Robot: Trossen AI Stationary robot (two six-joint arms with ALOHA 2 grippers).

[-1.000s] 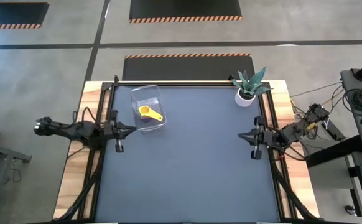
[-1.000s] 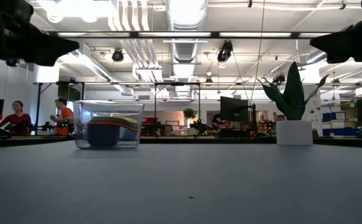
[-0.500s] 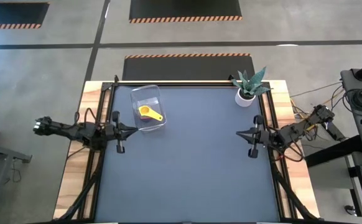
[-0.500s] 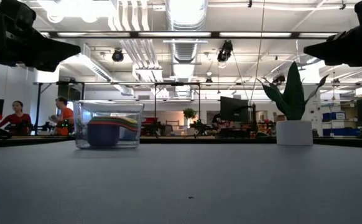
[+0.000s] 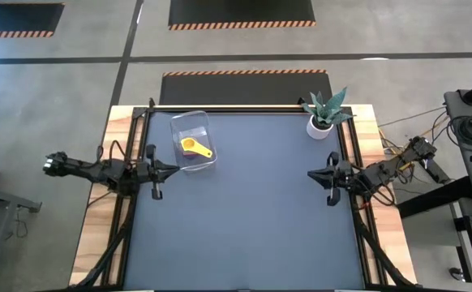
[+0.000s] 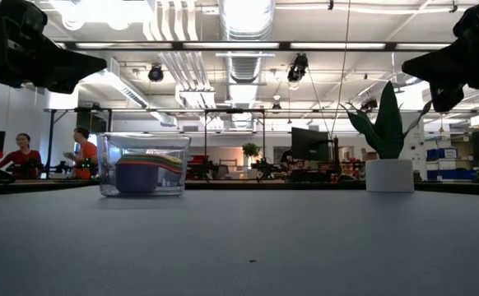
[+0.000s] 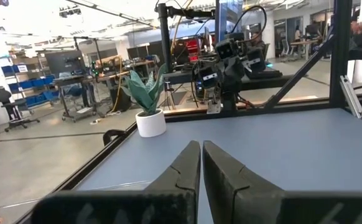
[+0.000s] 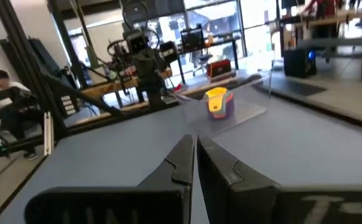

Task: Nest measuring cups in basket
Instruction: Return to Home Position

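Observation:
The clear basket (image 5: 193,140) stands on the table's far left part, also seen in the low view (image 6: 144,164) and right wrist view (image 8: 243,102). Inside it the measuring cups (image 5: 194,147) sit nested in one stack, yellow on top, blue and purple lower down (image 6: 145,171) (image 8: 219,102). My left gripper (image 5: 173,169) hovers shut above the left edge, just near of the basket (image 7: 201,155). My right gripper (image 5: 311,174) hovers shut above the right edge (image 8: 194,149). Neither touches anything.
A white pot with a green plant (image 5: 323,116) stands at the far right corner (image 6: 388,152) (image 7: 148,106). The dark table surface (image 5: 252,219) stretches between the arms. People sit in the room beyond the table (image 6: 24,152) (image 8: 0,99).
My right gripper has drifted slightly toward the table's left and tipped a little, staying shut. The basket and cups have kept still.

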